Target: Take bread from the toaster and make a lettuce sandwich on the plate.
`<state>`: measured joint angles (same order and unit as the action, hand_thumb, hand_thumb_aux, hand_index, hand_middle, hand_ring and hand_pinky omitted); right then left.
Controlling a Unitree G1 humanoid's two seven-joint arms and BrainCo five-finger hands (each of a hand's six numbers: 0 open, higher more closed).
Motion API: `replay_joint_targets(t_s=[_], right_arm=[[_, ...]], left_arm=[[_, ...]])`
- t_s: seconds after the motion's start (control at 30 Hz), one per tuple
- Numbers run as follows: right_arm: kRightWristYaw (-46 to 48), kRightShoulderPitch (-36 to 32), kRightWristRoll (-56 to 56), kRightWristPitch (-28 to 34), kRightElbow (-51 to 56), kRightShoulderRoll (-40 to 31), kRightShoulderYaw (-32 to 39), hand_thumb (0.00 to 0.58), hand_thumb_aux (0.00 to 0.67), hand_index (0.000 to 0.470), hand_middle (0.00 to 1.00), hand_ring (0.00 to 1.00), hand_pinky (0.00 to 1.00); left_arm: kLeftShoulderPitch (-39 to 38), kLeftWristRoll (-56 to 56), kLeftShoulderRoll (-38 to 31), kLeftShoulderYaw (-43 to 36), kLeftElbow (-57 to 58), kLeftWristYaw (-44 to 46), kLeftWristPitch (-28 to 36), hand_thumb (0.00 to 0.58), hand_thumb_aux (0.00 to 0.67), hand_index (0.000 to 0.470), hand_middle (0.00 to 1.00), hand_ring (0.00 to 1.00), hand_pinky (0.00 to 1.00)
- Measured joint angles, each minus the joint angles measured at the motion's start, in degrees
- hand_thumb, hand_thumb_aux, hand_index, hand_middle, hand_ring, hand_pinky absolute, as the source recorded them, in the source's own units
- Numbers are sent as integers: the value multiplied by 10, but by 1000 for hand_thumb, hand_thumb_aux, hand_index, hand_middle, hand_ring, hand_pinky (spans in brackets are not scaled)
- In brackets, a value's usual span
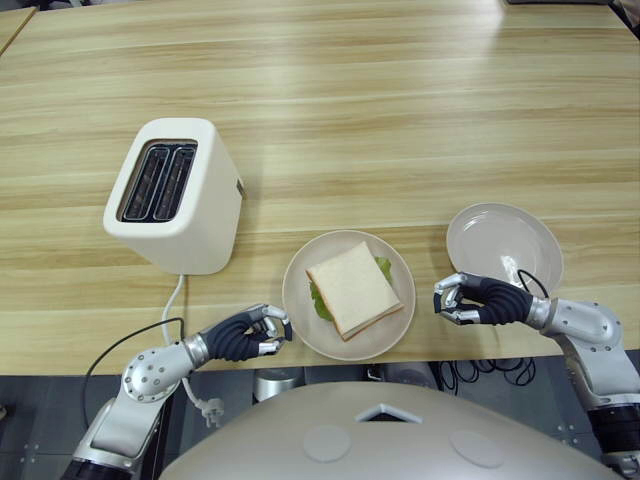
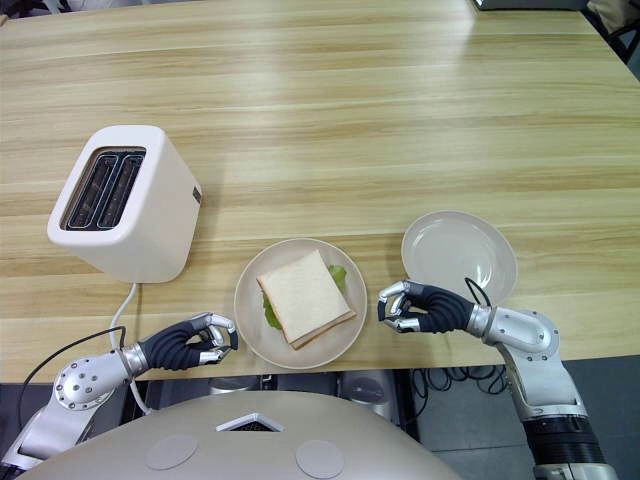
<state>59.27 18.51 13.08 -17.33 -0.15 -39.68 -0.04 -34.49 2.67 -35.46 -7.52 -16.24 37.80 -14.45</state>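
A cream toaster [image 1: 177, 193] stands at the left of the wooden table, both slots dark with no bread showing. In front, a beige plate [image 1: 395, 320] carries a sandwich: a white bread slice [image 1: 352, 289] on top, with green lettuce [image 1: 384, 267] peeking out at its edges. My left hand [image 1: 258, 332] hovers over the table's near edge just left of the plate, fingers curled, holding nothing. My right hand [image 1: 463, 299] is just right of the plate, fingers curled too, with nothing in it.
A second, empty plate [image 1: 505, 243] lies at the right, behind my right hand. The toaster's white cord [image 1: 172, 305] runs off the near edge past my left arm. The far half of the table [image 1: 350, 80] is bare wood.
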Motion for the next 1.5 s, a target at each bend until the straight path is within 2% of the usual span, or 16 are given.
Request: replay_joint_targets(t_s=[0.27, 0.43, 0.7, 0.97, 1.2, 1.5], right_arm=[[-45, -1, -133, -66, 46, -12, 49, 580, 670, 460, 1000, 1000, 1000], [-70, -3, -178, -86, 46, -13, 75, 580, 670, 460, 1000, 1000, 1000], [-92, -8, -224, -94, 23, -19, 113, 580, 670, 460, 1000, 1000, 1000], [-103, -21, -245, -91, 6, -21, 139, 580, 670, 460, 1000, 1000, 1000], [-122, -124, -263, -97, 69, 3, 156, 580, 670, 460, 1000, 1000, 1000], [-178, -279, -337, -140, 236, 50, 204, 580, 670, 460, 1000, 1000, 1000]], left_arm=[[-12, 26, -25, -5, 14, -4, 0, 580, 670, 460, 1000, 1000, 1000], [0, 53, -25, -10, 27, -11, 0, 580, 670, 460, 1000, 1000, 1000], [51, 107, 5, -82, 48, -19, 0, 580, 670, 460, 1000, 1000, 1000], [74, 132, 15, -108, 50, -33, -2, 580, 670, 460, 1000, 1000, 1000], [154, 148, 42, -107, 86, -65, -5, 580, 670, 460, 1000, 1000, 1000], [287, 176, 88, -130, 204, -96, -30, 580, 670, 460, 1000, 1000, 1000]])
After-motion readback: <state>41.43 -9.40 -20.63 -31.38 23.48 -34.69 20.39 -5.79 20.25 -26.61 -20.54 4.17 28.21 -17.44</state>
